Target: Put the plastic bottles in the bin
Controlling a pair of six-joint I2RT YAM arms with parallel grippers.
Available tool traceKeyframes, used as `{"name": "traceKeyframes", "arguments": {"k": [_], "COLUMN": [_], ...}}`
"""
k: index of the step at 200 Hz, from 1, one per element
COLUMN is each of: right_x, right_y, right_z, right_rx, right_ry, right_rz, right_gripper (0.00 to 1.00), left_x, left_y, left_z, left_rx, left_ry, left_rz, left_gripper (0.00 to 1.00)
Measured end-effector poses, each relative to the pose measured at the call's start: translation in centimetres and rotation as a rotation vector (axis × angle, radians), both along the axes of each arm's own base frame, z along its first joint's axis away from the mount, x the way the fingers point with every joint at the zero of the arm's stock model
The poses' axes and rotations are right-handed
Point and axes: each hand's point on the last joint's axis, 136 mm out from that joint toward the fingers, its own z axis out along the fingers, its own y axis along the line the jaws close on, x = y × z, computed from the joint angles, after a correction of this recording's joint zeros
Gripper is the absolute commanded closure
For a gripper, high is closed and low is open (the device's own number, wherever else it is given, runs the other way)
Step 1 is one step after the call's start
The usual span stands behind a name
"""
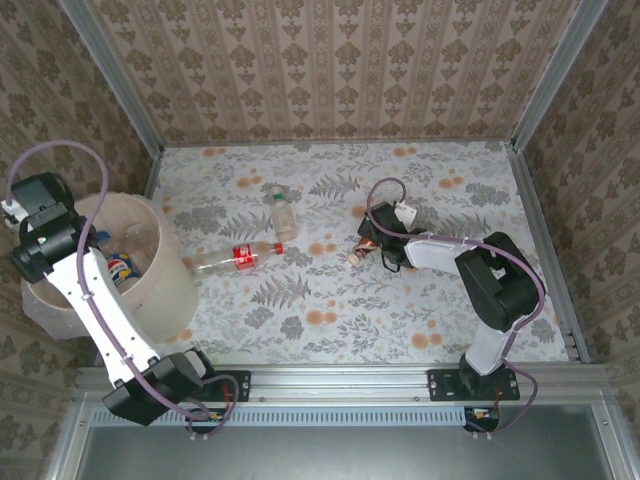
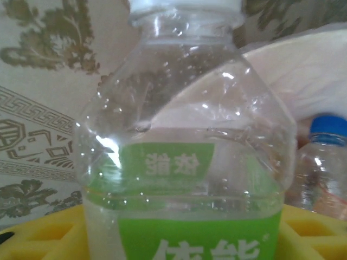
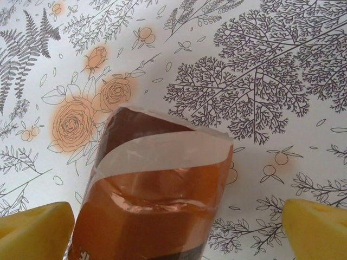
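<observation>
My left arm (image 1: 45, 245) hangs over the bin (image 1: 165, 300), a round pale bucket lined with a clear bag. In the left wrist view a clear bottle with a green label (image 2: 184, 162) stands between the yellow fingers of my left gripper (image 2: 181, 241). Whether the fingers press on it is not visible. A blue-capped bottle (image 2: 325, 162) lies in the bin behind it. My right gripper (image 3: 176, 227) is open low over the table. A crushed orange-brown-labelled bottle (image 3: 157, 184) lies between its fingers (image 3: 32, 227), apart from both. This same bottle (image 1: 360, 250) shows in the top view.
A red-labelled bottle (image 1: 240, 255) lies on the flowered table left of centre. A clear green-capped bottle (image 1: 283, 212) lies behind it. Several bottles (image 1: 120, 268) lie in the bin. Patterned walls with metal posts close the back and sides.
</observation>
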Motion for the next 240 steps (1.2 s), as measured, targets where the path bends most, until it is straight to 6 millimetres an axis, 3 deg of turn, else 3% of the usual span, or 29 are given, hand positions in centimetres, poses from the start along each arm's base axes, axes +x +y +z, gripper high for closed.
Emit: {"name": "traceKeyframes", "arguments": {"k": [19, 83, 142, 179, 205, 240], "right_x": [0.5, 1.2, 1.4, 1.3, 1.3, 1.7], "right_y": [0.4, 1.1, 1.2, 1.4, 1.5, 2.0], "right_z": [0.0, -1.6, -2.0, -2.1, -2.3, -2.1], "right_rx": [-0.007, -0.041, -0.057, -0.067, -0.08, -0.102], "right_ry": [0.0, 0.036, 0.045, 0.051, 0.055, 0.039], "right_rz": [0.014, 0.06, 0.079, 0.103, 0.128, 0.176], "right_gripper": [0.02, 0.12, 0.14, 0.21, 0.29, 0.39], "left_x": [0.5, 1.6, 2.6, 3.4, 4.4, 6.0], "left_y": [0.3, -0.7, -1.6, -2.2, -3.5, -6.7], "left_z": [-0.8, -1.1, -2.5, -3.4, -3.0, -1.8], "left_rx": [-0.029, -0.085, -0.15, -0.195, -0.214, -0.232], "left_ry": [0.007, -0.042, -0.06, -0.061, -0.097, -0.163], "left_rz": [0.008, -0.049, -0.094, -0.123, -0.185, -0.31], "left_gripper": [0.15, 0.11, 0.21, 0.19, 0.14, 0.06]}}
